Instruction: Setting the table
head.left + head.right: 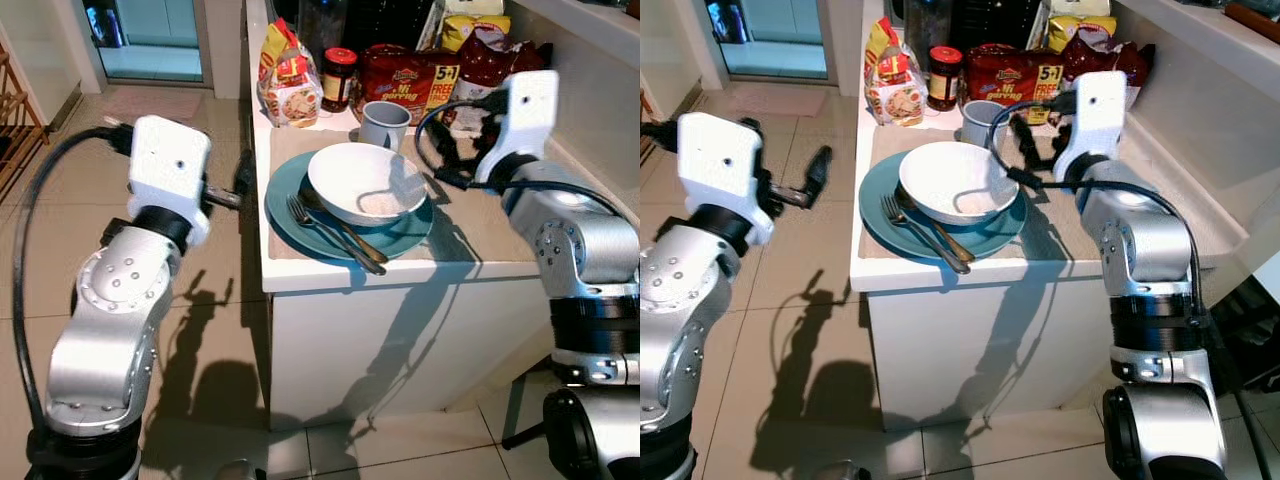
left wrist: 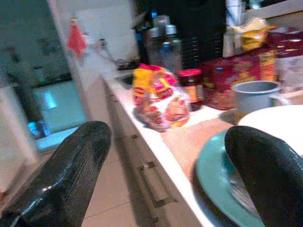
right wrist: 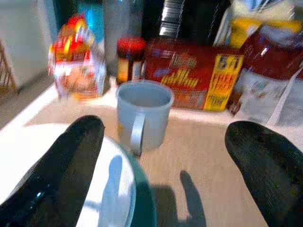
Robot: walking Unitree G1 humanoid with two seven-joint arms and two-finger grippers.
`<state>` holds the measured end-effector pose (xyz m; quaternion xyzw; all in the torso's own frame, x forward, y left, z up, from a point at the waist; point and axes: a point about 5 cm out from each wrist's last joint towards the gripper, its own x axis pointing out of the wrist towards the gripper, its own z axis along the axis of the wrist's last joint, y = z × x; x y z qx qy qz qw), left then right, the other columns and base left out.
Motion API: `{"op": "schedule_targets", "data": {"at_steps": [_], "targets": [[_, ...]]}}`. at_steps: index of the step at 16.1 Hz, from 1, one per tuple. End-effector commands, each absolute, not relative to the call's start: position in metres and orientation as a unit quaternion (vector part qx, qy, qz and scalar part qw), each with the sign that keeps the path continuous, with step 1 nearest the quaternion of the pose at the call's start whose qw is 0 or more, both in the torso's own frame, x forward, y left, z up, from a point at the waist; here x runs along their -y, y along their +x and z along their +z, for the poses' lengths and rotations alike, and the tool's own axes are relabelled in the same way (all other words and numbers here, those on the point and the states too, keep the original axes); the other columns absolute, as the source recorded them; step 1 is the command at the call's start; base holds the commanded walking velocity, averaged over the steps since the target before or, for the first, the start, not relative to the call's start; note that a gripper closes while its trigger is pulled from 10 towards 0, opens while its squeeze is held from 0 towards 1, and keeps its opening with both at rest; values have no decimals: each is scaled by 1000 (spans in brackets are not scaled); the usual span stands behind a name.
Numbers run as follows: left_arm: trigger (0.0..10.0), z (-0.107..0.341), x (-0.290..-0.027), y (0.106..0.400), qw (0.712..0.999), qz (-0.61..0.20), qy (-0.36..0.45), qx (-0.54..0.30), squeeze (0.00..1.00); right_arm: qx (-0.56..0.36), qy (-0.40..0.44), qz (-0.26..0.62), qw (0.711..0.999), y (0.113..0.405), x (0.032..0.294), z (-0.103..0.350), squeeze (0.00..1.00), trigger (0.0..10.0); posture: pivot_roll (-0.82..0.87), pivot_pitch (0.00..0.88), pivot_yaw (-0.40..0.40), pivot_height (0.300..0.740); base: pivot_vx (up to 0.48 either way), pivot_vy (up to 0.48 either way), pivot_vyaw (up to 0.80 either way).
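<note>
teal glaze marks your nearest target: the plate [image 1: 300,222] sits at centre frame on the counter's [image 1: 400,275] front edge, on a beige mat [image 1: 480,225]. a fork [image 1: 320,225] and spoon [image 1: 345,232] lie across its lower left part, and a white bowl [image 1: 365,180] rests on it. treat all of it as stiff, smooth and breakable; the bowl looks light but slippery, so pinch its rim rather than its curved wall.

your left gripper [image 1: 810,178] hovers off the counter's left side, fingers spread wide and empty. your right gripper [image 1: 440,150] hangs over the mat right of the bowl, also wide open, holding nothing.

further up stands the grey mug [image 3: 142,113], just behind the plate; its handle faces you, though the rim is probably a surer hold. behind it are a snack bag [image 1: 288,85], a jar [image 1: 339,78] and red packets [image 1: 405,80].
</note>
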<state>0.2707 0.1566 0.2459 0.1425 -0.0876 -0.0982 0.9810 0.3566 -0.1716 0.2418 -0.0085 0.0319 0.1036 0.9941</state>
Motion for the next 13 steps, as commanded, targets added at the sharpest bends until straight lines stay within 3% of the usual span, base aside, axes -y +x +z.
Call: {"op": "schedule_targets", "data": {"at_steps": [1, 7, 11, 13], "targets": [[10000, 245, -152, 268, 978, -125, 144, 89, 0, -60, -17, 88, 994, 353, 182, 236, 0, 10000, 55, 0, -100, 740, 0, 0, 0], [10000, 246, -158, 269, 977, -137, 138, 93, 0, -151, 58, 132, 978, 345, 181, 235, 0, 10000, 47, 0, -101, 740, 0, 0, 0], [10000, 244, -144, 255, 961, -237, 118, 84, 0, -209, 101, 165, 959, 345, 172, 234, 0, 10000, 52, 0, -111, 740, 0, 0, 0], [10000, 237, -140, 236, 932, -340, 124, 39, 0, -235, 120, 189, 946, 350, 162, 227, 0, 10000, 59, 0, -115, 740, 0, 0, 0]]}}
